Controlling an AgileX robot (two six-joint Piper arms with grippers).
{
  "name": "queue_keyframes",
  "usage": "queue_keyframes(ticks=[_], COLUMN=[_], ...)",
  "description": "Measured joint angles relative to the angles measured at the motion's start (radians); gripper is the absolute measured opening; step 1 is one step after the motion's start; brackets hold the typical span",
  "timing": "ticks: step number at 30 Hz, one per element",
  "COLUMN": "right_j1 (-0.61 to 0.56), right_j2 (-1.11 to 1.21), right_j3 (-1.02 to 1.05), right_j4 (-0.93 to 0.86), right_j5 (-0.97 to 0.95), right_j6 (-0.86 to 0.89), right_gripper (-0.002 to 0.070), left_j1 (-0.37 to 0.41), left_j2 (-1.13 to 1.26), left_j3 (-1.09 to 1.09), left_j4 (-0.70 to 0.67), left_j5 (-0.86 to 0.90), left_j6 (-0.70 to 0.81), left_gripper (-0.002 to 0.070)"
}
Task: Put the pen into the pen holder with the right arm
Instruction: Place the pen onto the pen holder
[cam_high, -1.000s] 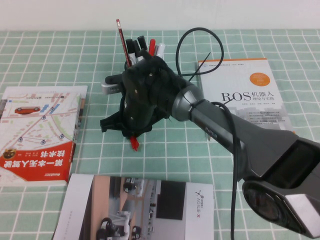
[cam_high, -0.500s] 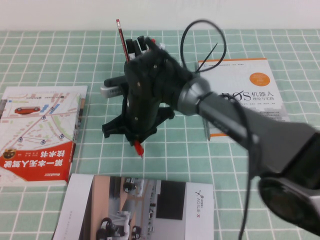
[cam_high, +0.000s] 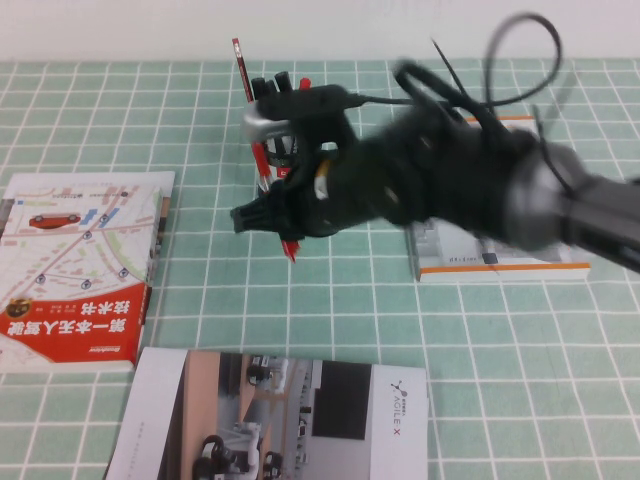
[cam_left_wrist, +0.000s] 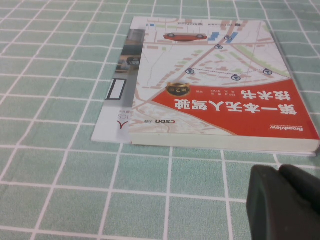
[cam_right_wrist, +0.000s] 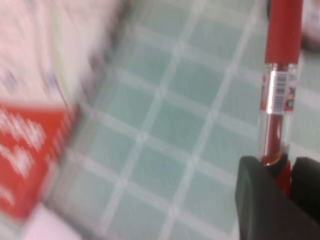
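Note:
My right gripper (cam_high: 285, 218) is shut on a red pen (cam_high: 277, 200) and holds it tilted above the table, just in front of the pen holder. In the right wrist view the pen (cam_right_wrist: 281, 75) runs out from between the black fingers (cam_right_wrist: 260, 200), over the green checked cloth. The holder's body is mostly hidden behind my arm; several pens (cam_high: 283, 88) and a red pencil (cam_high: 240, 65) stand up out of it at the back. My left gripper (cam_left_wrist: 280, 200) is shut and empty, low over the cloth beside a book; it is out of the high view.
A red and white map book (cam_high: 80, 270) lies at the left, also in the left wrist view (cam_left_wrist: 215, 90). A white ROS book (cam_high: 500, 255) lies at the right under my arm. A brochure (cam_high: 280, 410) lies at the front. The arm's cables loop above.
My right arm has swung round to the right and turned its wrist. The gripper with the red pen has risen clearly toward the holder, and the pen is now more tilted.

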Motion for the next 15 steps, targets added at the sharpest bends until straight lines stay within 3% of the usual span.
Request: queue_keyframes(ticks=[7,15], right_j1=[-0.028,-0.035], right_j2=[-0.061,0.009], right_j3=[0.275,0.289], right_j4=[-0.026,0.183], right_j5=[-0.709,-1.168], right_j6=[-0.008,-0.381], right_gripper=[0.0095,0.0095], left_j1=[0.000,0.000], left_j2=[0.000,0.000], left_j3=[0.000,0.000], left_j4=[0.000,0.000], left_j5=[0.000,0.000], left_j6=[0.000,0.000], left_gripper=[-0.0004,-0.0004])
